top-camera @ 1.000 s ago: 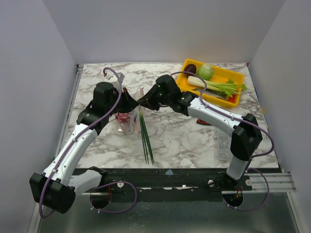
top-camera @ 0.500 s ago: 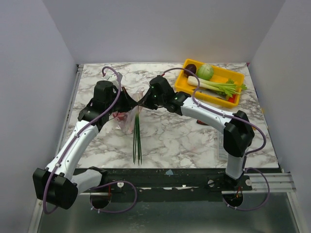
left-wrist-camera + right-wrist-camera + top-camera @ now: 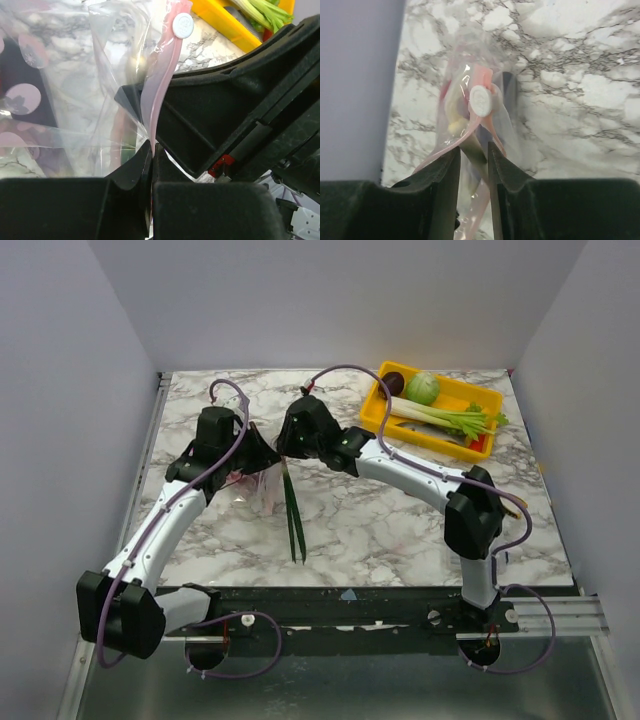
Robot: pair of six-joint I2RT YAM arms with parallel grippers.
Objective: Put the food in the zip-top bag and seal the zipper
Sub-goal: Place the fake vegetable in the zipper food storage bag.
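Observation:
The zip-top bag [image 3: 256,490] hangs between both grippers at the left middle of the table, with red and dark food shapes inside. My left gripper [image 3: 151,150] is shut on its pink zipper [image 3: 159,85], below the white slider [image 3: 182,25]. My right gripper [image 3: 473,145] is partly open around a long green stalk vegetable [image 3: 476,154] at the bag mouth [image 3: 481,80]. The stalk's thin leaves [image 3: 293,515] trail over the table. In the top view the two grippers, left [image 3: 264,452] and right [image 3: 284,446], nearly touch.
A yellow tray [image 3: 470,391] at the back right holds a dark purple vegetable [image 3: 393,381], a round green one [image 3: 422,388], a white-green leek [image 3: 445,419] and a red item [image 3: 478,443]. The right arm [image 3: 410,468] spans the table's middle.
My right gripper has turned at the bag mouth, carrying the stalk. Its leaves have swung on the table. My left gripper has shifted slightly and kept hold of the zipper.

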